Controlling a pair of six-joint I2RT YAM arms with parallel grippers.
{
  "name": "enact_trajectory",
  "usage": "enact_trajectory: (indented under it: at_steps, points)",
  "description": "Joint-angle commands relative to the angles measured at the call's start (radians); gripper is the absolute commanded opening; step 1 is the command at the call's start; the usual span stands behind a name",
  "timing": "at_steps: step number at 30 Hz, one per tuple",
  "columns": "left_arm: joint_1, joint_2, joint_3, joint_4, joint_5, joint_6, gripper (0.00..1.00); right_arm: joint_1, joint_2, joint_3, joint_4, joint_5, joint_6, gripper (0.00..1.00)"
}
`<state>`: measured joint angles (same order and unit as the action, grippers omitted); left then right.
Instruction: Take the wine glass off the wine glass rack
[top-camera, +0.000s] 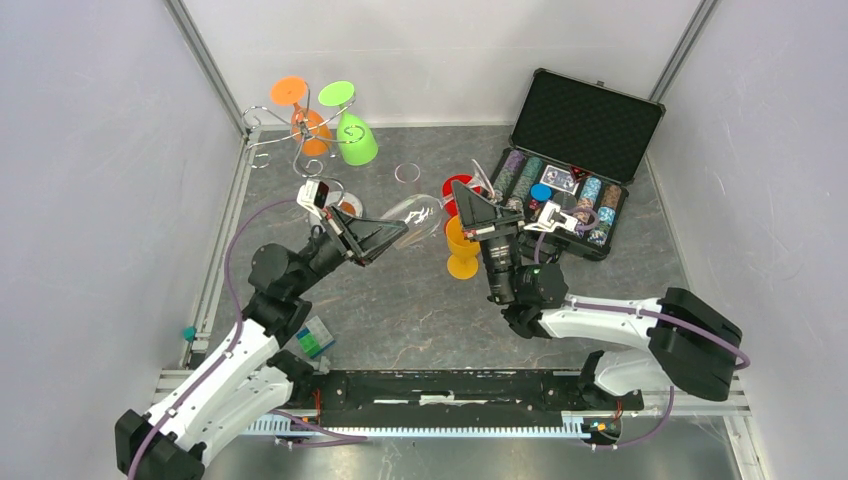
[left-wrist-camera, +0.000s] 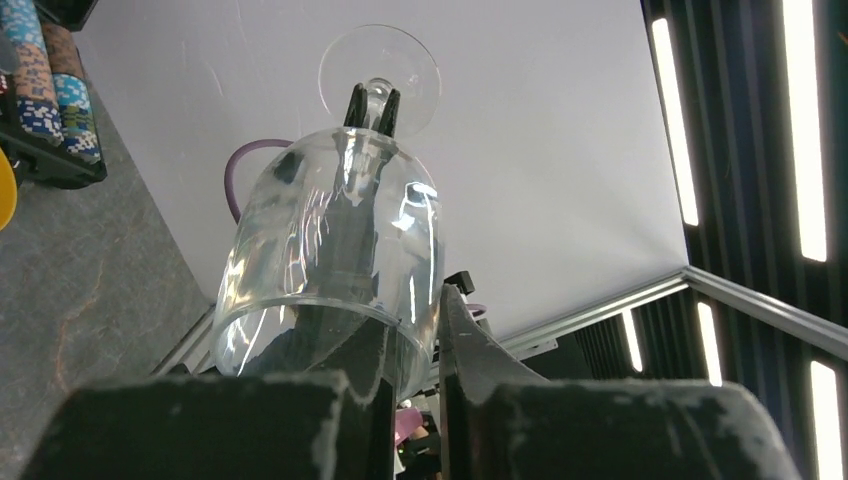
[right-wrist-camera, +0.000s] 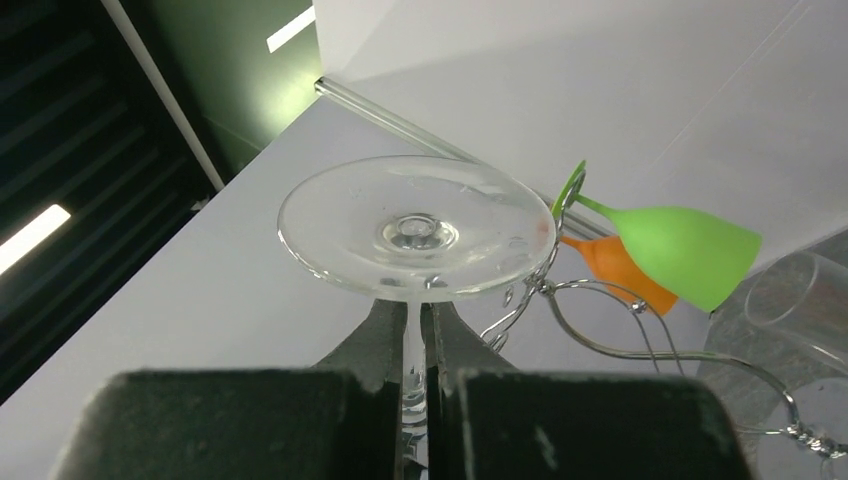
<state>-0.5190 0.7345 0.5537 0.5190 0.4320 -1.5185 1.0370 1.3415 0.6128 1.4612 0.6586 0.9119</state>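
Clear wine glass (top-camera: 415, 213) was off the wine glass rack (top-camera: 300, 150), held in the air on its side over mid-worktop (top-camera: 400, 310), at about 4 o'clock from the rack. Both tools were on it. Right tool (right-wrist-camera: 413, 335) was clamped tight on the stem just under the foot. Left tool (left-wrist-camera: 415, 355) pinched the bowl wall at the rim (the gap there was narrow and the glass wall ran into it, so I read it as gripping). Main hazard, as judged: two rigid holds on one brittle piece. Any mismatch in travel or twist between the arms would load the thin stem and could snap it. The rim pinch looked the weaker hold; smooth glass could slide out, or chip under a harder squeeze. If the right tool let go first, the glass would hang by the rim alone and could swing down onto the hard worktop. An orange-yellow glass (top-camera: 462, 248) stood at 5 o'clock of the held one, near the right tool, and could be knocked over. Green glass (top-camera: 355, 140) and orange glass (top-camera: 310, 125) hung on the rack, close together.
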Motion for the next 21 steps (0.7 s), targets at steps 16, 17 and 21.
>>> enact_trajectory:
  at_steps: [16, 17, 21]
  points:
    - [0.004, -0.032, 0.101, -0.042, -0.113, 0.293, 0.02, -0.006, -0.118, -0.039, -0.044, 0.014, 0.009, 0.62]
    - [0.005, -0.039, 0.123, -0.102, -0.132, 0.338, 0.02, -0.006, -0.126, -0.045, -0.055, 0.012, 0.002, 0.67]
    - [0.005, -0.056, 0.208, -0.304, -0.206, 0.477, 0.02, -0.006, -0.183, -0.068, -0.152, 0.002, -0.012, 0.79]
